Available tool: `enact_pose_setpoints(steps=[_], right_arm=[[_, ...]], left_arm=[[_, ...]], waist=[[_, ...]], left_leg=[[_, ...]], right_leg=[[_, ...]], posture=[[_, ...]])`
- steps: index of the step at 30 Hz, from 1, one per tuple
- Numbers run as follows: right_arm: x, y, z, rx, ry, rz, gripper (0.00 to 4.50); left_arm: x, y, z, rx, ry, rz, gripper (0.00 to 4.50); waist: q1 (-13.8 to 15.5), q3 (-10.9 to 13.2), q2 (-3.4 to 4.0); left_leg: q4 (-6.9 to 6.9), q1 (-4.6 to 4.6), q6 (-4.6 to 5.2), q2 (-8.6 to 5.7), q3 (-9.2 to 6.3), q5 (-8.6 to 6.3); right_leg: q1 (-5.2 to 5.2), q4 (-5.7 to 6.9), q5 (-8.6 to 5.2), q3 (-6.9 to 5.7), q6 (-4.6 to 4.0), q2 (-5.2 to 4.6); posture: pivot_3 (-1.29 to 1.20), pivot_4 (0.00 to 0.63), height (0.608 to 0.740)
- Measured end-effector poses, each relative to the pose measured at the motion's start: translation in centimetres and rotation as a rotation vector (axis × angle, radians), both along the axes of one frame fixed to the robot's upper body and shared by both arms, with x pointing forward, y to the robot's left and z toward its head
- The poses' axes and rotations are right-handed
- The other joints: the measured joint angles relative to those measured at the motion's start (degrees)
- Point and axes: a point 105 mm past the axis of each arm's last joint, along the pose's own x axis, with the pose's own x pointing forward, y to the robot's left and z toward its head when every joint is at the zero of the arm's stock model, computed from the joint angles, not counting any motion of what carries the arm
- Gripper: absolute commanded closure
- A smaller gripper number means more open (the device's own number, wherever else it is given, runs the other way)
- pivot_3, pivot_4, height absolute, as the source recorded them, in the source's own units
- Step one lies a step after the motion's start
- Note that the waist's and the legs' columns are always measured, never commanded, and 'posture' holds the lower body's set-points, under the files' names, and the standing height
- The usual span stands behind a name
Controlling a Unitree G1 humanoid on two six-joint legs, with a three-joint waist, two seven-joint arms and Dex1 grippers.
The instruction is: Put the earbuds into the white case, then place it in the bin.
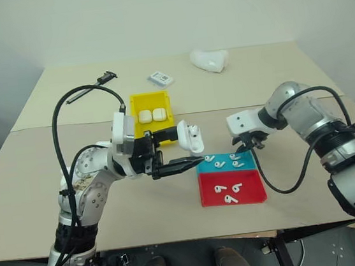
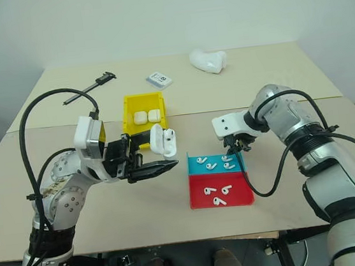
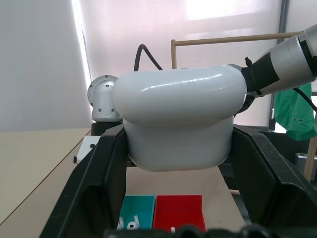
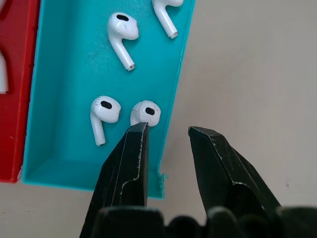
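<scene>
While the white case [image 1: 192, 138] is pinched ready by the left gripper [image 1: 180, 147], the right gripper [image 4: 166, 134] is parted over the earbuds [image 4: 145, 112]

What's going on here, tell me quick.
The left gripper holds an open white case above the table. The right gripper, fingers apart, points down over the teal tray at an earbud. More earbuds lie in the red tray. The yellow bin holds two cases.
</scene>
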Motion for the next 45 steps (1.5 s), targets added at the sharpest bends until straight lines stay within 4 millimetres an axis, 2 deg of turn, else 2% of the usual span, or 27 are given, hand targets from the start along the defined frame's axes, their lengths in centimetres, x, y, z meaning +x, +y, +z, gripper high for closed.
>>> enact_pose_setpoints(steps=[6, 17, 21, 26, 32, 39, 45], right_arm=[[0.3, 0.0, -0.8, -0.018, 0.001, -0.015, 2.85], [0.6, 0.1, -0.8, -0.015, -0.021, -0.022, 2.85], [1.0, 0.1, 0.4, 0.016, -0.061, -0.032, 2.85], [0.2, 1.1, 3.4, 0.101, -0.127, 0.023, 2.85], [-1.8, 2.6, 1.3, 0.108, -0.056, 0.121, 2.85], [-2.2, 3.8, 0.9, 0.063, -0.074, 0.281, 2.85], [-1.8, 5.0, 0.8, 0.009, -0.082, 0.367, 2.85]], left_arm=[[-0.3, 0.0, 0.1, 0.004, -0.007, -0.004, 1.72], [-0.3, 0.2, 0.3, 0.002, -0.005, 0.002, 1.72], [-0.2, 0.2, 0.3, 0.001, -0.004, 0.005, 1.72], [-0.3, 0.2, 0.3, 0.003, -0.004, 0.005, 1.72], [-0.3, 0.3, 0.2, 0.010, -0.006, -0.001, 1.72], [-0.3, 0.5, 0.2, 0.020, -0.009, 0.004, 1.72], [-0.2, 0.6, 0.2, 0.019, -0.008, 0.018, 1.72]], waist=[[0.0, 0.0, 0.00], [0.0, 0.0, 0.01], [0.0, 0.0, 0.02], [0.0, 0.0, 0.04], [0.1, 0.0, 0.04], [0.0, 0.0, 0.04], [0.0, 0.0, 0.04]], left_leg=[[0.00, 0.00, 0.00, 0.00, 0.01, 0.00], [0.00, 0.00, -0.01, 0.00, 0.01, 0.01], [-0.01, 0.01, -0.01, 0.00, 0.01, 0.01], [-0.01, 0.01, -0.01, 0.01, -0.01, 0.00], [0.00, 0.02, -0.02, -0.01, 0.01, 0.01], [-0.01, 0.03, -0.01, -0.01, 0.02, 0.01], [-0.01, 0.04, -0.02, 0.01, 0.03, 0.01]], right_leg=[[-0.01, 0.00, 0.00, 0.01, 0.00, 0.00], [0.00, 0.00, 0.00, 0.01, 0.00, 0.00], [-0.01, 0.01, 0.00, 0.01, 0.00, 0.00], [0.02, -0.01, 0.00, 0.00, 0.00, 0.00], [-0.01, 0.06, 0.00, 0.00, 0.00, 0.00], [0.01, 0.02, 0.00, 0.00, 0.00, 0.01], [0.02, 0.03, 0.00, -0.01, -0.01, 0.02]], posture=[[0.00, 0.150, 0.740], [0.00, 0.150, 0.740], [0.00, 0.150, 0.740], [0.00, 0.150, 0.740], [0.00, 0.150, 0.740], [0.00, 0.150, 0.740], [0.00, 0.150, 0.740]])
